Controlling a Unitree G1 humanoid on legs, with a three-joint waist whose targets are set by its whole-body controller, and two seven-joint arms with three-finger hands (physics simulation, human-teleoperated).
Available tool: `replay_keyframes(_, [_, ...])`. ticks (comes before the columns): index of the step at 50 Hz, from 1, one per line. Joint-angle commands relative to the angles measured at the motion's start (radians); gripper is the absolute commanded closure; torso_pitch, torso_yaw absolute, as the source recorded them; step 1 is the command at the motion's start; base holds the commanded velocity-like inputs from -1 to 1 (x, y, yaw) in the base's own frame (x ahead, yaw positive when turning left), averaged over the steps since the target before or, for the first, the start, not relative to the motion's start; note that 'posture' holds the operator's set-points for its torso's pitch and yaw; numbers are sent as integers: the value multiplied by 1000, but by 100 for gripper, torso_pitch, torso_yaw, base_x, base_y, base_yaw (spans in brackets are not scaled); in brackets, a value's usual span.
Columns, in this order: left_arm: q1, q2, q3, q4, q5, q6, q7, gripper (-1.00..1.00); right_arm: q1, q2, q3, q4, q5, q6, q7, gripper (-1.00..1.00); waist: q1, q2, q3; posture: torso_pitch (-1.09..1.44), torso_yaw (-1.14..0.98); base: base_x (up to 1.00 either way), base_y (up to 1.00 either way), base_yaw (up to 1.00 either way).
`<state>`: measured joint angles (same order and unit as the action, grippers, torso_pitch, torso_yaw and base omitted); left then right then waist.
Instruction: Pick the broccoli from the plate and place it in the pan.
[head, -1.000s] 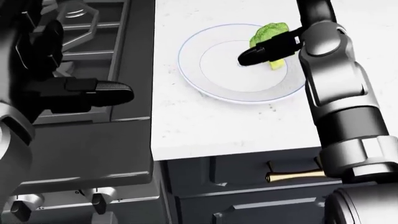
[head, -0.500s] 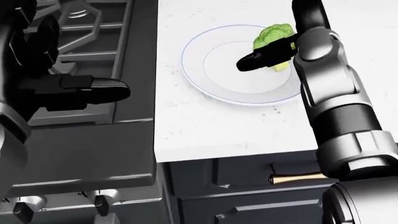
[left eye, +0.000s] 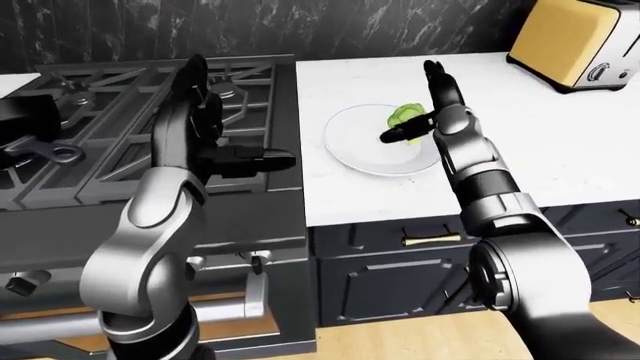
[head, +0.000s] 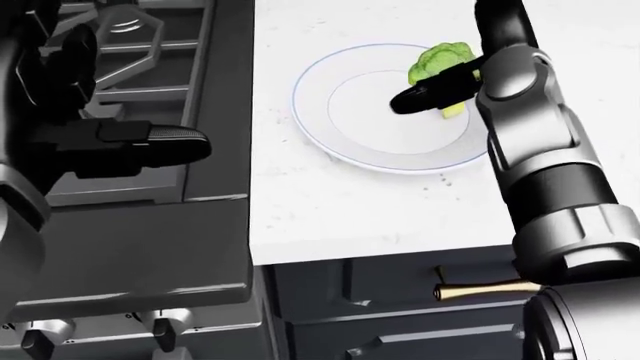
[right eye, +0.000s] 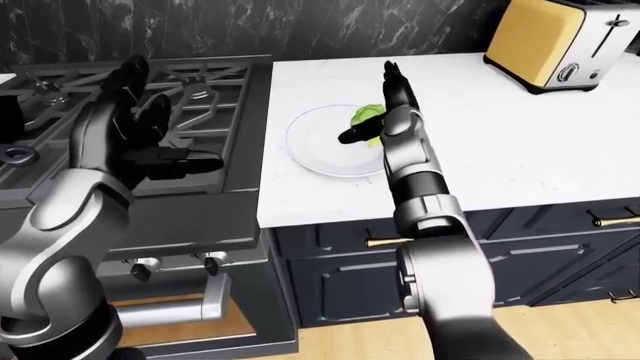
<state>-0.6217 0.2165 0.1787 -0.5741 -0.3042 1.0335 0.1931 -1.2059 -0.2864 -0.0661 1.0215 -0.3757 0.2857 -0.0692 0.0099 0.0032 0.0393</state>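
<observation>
Crowding the broccoli (head: 441, 61) on its plate (head: 320, 120): right robot hand (head: 455, 71); toaster (left eye: 578, 39) well apart.

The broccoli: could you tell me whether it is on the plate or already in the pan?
On the plate. The broccoli sits near the plate's upper right rim, with the open right hand beside it.
</observation>
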Motion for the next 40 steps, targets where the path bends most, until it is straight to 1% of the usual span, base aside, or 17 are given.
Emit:
replay_keyframes(1, [-28, 8, 7, -25, 0, -28, 1, -100, -50, -15, -3, -23, -13, -40, -16, -84, 0, -1, -30, 0, 0, 0, 0, 0])
replay_keyframes(4, [-25, 9, 7, -18, 1, -36, -1, -100, -51, -17, -8, 5, -13, -58, -27, -84, 0, -1, -30, 0, 0, 0, 0, 0])
replay_keyframes(6, [-20, 8, 4, -10, 4, -48, -4, -100, -50, -18, -8, 2, -14, -54, -30, -76, 1, -1, -30, 0, 0, 0, 0, 0])
replay_keyframes(12, [-22, 6, 3, -15, 5, -42, -4, -100, -58, -17, -1, 30, -31, -68, -37, -79, 1, -3, -30, 0, 0, 0, 0, 0])
replay_keyframes(16, [-20, 7, 3, -16, 5, -43, -4, -100, -64, -14, 0, 52, -37, -84, -44, -77, 1, -3, -30, 0, 0, 0, 0, 0])
replay_keyframes(20, [-20, 7, 4, -14, 5, -45, -5, -100, -68, -10, 1, 65, -41, -91, -48, -69, 2, -2, -30, 0, 0, 0, 0, 0])
replay_keyframes(21, [-20, 7, 4, -14, 5, -45, -5, -100, -70, -9, 1, 66, -42, -91, -48, -65, 1, -2, -30, 0, 0, 0, 0, 0])
replay_keyframes(22, [-22, 7, 5, -15, 5, -42, -5, -100, -70, -9, 2, 71, -44, -94, -51, -56, 2, -2, -31, 0, 0, 0, 0, 0])
replay_keyframes(23, [-23, 8, 5, -17, 4, -40, -4, -100, -70, -8, 1, 76, -44, -98, -52, -51, 1, -2, -31, 0, 0, 0, 0, 0])
replay_keyframes(29, [-23, 8, 5, -17, 4, -41, -4, -100, -72, -5, 5, 83, -53, -101, -56, -53, 1, -2, -31, 0, 0, 0, 0, 0])
replay_keyframes(34, [-25, 8, 7, -19, 3, -37, -2, -100, -68, -3, 4, 84, -55, -102, -60, -49, 1, -2, -31, 0, 0, 0, 0, 0])
replay_keyframes(40, [-22, 8, 6, -19, 3, -39, -2, -100, -66, -4, 2, 88, -55, -109, -63, -54, 1, -2, -32, 0, 0, 0, 0, 0])
